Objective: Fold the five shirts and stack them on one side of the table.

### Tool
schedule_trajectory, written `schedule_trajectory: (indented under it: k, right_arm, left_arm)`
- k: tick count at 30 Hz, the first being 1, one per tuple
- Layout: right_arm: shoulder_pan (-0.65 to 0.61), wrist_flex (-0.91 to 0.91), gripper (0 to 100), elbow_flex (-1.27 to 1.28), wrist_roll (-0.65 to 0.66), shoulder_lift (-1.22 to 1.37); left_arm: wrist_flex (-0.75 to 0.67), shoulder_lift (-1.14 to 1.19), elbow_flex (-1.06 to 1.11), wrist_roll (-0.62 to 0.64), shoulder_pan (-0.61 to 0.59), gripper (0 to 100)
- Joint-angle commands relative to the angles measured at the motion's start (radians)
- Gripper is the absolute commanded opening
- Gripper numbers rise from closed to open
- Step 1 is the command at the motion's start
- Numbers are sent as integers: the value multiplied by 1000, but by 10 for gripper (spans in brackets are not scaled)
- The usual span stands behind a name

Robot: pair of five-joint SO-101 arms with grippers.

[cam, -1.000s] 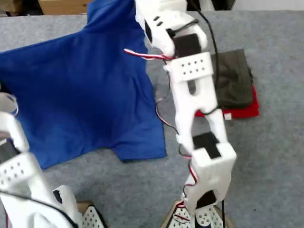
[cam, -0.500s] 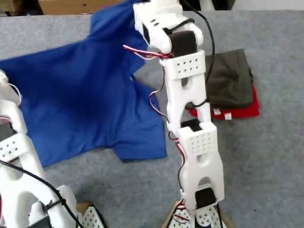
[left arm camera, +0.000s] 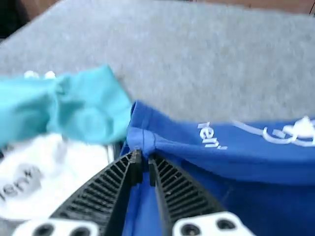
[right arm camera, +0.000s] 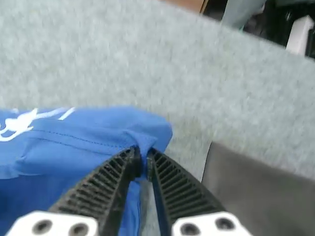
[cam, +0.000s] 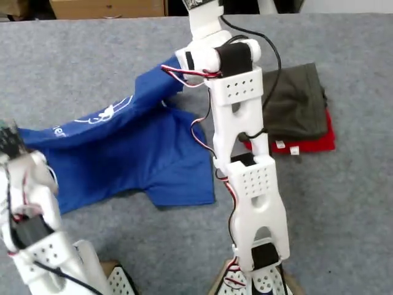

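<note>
Spanning the blue printed cotton T-shirt [cam: 135, 153] lengthwise.
Left gripper [left arm camera: 141, 160] and right gripper [right arm camera: 141, 155] pinch opposite ends, apparently its hem and a sleeve.

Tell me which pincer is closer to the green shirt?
Right. The right pincer holds the blue shirt beside the green shirt; the left pincer holds its far end.

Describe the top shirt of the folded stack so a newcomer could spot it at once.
On the grey table, look to the side of the right arm away from the half-folded blue shirt. Two folded shirts are stacked there; yours is the dark olive shirt on top, with an edge of the red shirt showing beneath it.
</note>
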Motion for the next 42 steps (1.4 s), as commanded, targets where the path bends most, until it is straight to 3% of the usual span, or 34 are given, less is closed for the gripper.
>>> schedule_trajectory:
  k: [1,7,12,20,23,29,36,42]
  right_arm:
    - [-14,6,12,168,58,-156]
    - [-14,2,12,697,199,-409]
    - [-15,-40,12,1069,281,-633]
    - [25,-287,12,1653,342,-912]
    - [35,-371,12,1830,344,-975]
    - [40,-445,12,1983,344,-1027]
    - [35,-402,12,2034,345,-1036]
    - [34,-361,12,2037,362,-1036]
  left_arm:
    - [46,-173,147,-31,-47,30]
    - [68,-377,337,-100,-137,30]
    - [66,-374,361,-117,-153,30]
    - [60,-368,354,-123,-196,30]
    - [138,-373,317,-201,-217,30]
    - [227,-365,289,-249,-208,29]
    - [405,-367,237,-245,-208,29]
    - [371,-365,275,-222,-216,29]
